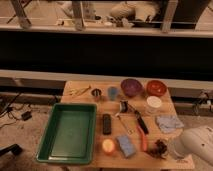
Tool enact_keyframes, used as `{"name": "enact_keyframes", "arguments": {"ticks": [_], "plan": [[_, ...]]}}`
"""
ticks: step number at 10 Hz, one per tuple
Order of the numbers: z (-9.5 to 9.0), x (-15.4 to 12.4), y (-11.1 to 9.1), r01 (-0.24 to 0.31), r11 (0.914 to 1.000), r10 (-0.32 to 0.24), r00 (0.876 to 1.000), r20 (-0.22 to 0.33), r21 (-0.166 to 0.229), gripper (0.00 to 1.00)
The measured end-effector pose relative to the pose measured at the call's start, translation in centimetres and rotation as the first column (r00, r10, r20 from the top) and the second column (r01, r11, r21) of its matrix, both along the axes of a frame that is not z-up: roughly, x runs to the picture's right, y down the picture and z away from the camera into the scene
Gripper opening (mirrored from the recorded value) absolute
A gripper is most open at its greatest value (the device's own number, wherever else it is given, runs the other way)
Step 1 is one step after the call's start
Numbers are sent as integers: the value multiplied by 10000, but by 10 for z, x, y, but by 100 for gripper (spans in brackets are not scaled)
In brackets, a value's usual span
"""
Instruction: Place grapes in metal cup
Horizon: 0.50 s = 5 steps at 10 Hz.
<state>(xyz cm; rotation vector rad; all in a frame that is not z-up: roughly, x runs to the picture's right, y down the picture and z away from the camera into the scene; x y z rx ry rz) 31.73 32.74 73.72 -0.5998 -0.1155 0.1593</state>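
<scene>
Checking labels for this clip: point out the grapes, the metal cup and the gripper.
grapes (pixel 159 148), camera view, middle of the bunch.
metal cup (pixel 96 93), camera view, side wall.
gripper (pixel 171 148), camera view, arm's end beside the grapes.

Lab-like hall: railings (pixel 77 20), floor cables (pixel 15 107), end effector (pixel 167 148) at table's (pixel 114 111) near-right corner.
</scene>
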Motion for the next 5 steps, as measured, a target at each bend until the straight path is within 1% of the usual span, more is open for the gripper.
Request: {"name": "enact_keyframes", "arguments": {"ticks": [2,3,5], "plan": [[-11,10,-9,-235,9996,234,9997,76,149,0],[-22,14,-23,-372,9986,366,9992,154,380,0],[-39,22,-40,-581,9959,564,9981,266,691,0]]}}
